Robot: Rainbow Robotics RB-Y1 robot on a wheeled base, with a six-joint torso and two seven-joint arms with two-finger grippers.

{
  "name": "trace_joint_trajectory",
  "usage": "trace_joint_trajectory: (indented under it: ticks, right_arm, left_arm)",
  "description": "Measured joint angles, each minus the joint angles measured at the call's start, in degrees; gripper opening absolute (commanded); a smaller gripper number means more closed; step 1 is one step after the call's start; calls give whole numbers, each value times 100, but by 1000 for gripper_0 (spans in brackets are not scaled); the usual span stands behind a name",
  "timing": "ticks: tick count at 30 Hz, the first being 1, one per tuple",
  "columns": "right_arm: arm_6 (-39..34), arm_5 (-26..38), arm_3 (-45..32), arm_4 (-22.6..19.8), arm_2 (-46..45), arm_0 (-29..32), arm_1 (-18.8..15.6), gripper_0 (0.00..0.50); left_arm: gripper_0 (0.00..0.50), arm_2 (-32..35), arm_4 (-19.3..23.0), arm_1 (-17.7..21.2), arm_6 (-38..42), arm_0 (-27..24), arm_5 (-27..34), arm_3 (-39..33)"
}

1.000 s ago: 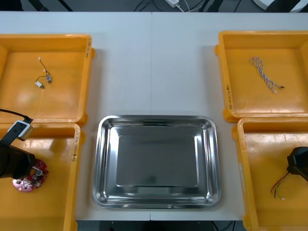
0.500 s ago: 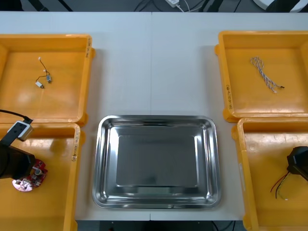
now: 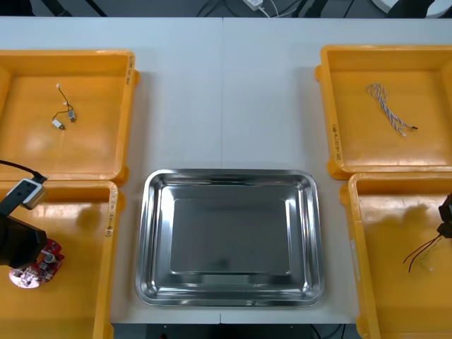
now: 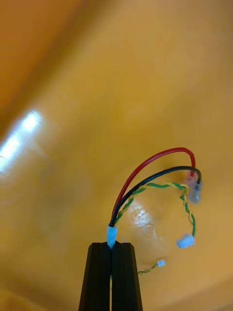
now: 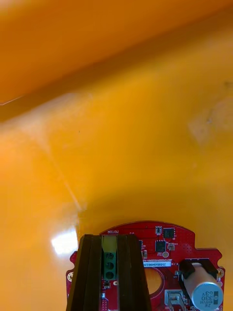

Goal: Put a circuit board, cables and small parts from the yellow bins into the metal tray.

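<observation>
My left gripper [image 5: 110, 260] is shut on the green connector block of a round red circuit board [image 5: 162, 243], which it holds just above the floor of the near-left yellow bin [image 3: 78, 282]. From the front, this gripper [image 3: 32, 256] and the board [image 3: 44, 260] sit at the bin's left side. My right gripper [image 4: 111, 250] is shut on the white end of a cable bundle [image 4: 150, 180] of red, black and green-yellow wires. The bundle dangles over the near-right yellow bin [image 3: 388, 282]. At the frame's right edge the right gripper [image 3: 445, 222] carries the cable [image 3: 424, 251].
The bare shiny metal tray [image 3: 229, 174] lies at the near middle between the bins. The far-left bin [image 3: 106, 56] holds small metal parts [image 3: 63, 116] on a thin black wire. A twisted blue and white cable [image 3: 388, 109] lies in the far-right bin [image 3: 339, 106].
The right gripper has risen and moved toward the right edge, drawing the cable up with it. The left gripper has shifted slightly left with the circuit board in it.
</observation>
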Motion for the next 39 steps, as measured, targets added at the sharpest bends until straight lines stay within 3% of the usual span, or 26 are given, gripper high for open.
trace_joint_trajectory:
  ticks: [11,21,30,34,39]
  right_arm:
    - [-1,570,-7,-12,-122,-582,-116,0]
    - [-1,667,-176,-124,-123,-1026,-426,0]
    - [10,679,-210,-346,-123,-1322,-628,0]
    - [318,680,-213,-414,-120,-1474,-760,0]
    - [1172,681,-213,-504,24,-1658,-957,0]
  left_arm:
    - [0,452,224,0,0,-157,836,-509]
    - [0,650,375,-1,36,-794,1910,-1116]
    - [1,650,386,-114,1144,-1282,2617,-1629]
    - [0,650,384,-276,1711,-1479,2790,-1800]
    - [1,624,215,-498,1842,-1742,3085,-1942]
